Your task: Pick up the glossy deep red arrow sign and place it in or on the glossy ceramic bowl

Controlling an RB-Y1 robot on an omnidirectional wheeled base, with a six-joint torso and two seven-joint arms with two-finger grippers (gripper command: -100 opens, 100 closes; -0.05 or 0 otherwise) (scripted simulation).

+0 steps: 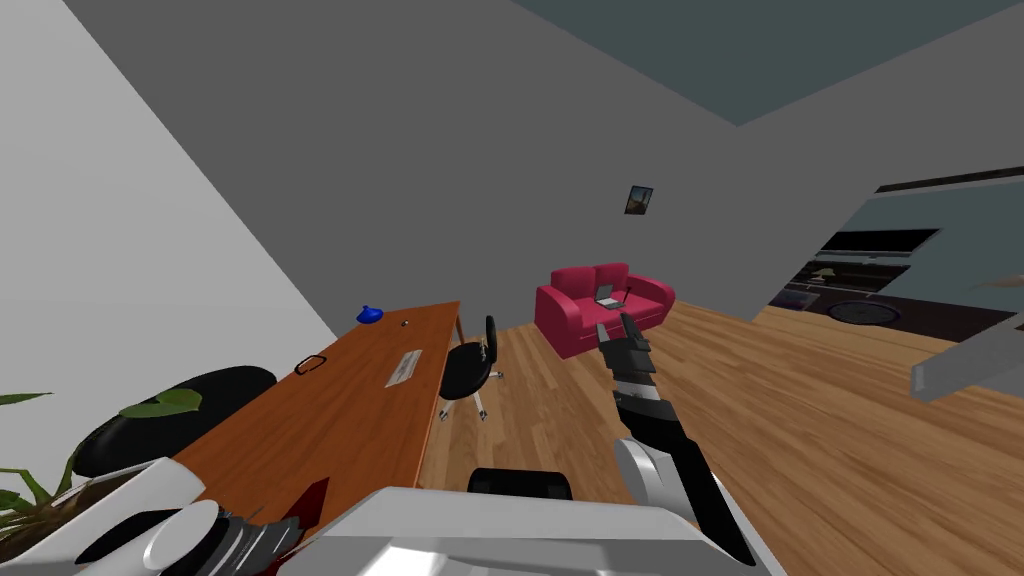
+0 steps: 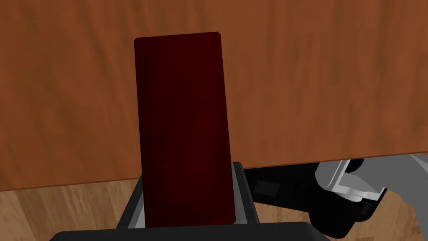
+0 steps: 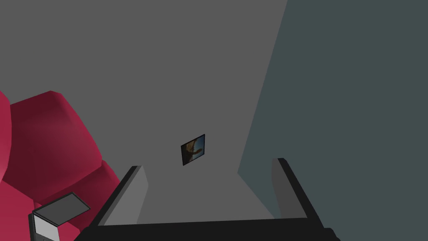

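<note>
Brown wood grain runs under the left arm's work: a long table (image 1: 350, 420) along the left wall, with plank floor to its right. Over the table's near end the deep red arrow sign (image 2: 182, 125) sits in the left gripper (image 2: 188, 171), whose fingers (image 2: 239, 188) pinch it by its two long sides. From the wrist it reads as a plain dark slab (no arrowhead shape can be made out from this side), its long axis running straight out along the fingers and well past their tips. It appears to hang clear above the wood rather than lie on it, so the pick looks done and the carry is the step in hand.

Farther out, a small blue object (image 1: 370, 314) rests at the table's far end; it is probably the bowl, though too small to be sure. That is the relation the coming move turns on: the bowl lies well apart from the sign, far along the table's length, and on the holding arm's own side. Between them lie a black-rimmed item (image 1: 310, 364) and a flat grey strip (image 1: 403, 368), to be passed over. The right gripper (image 1: 615, 330) is out over the floor to the right, fingers spread on nothing, pointing toward a red sofa (image 1: 600, 305).
</note>
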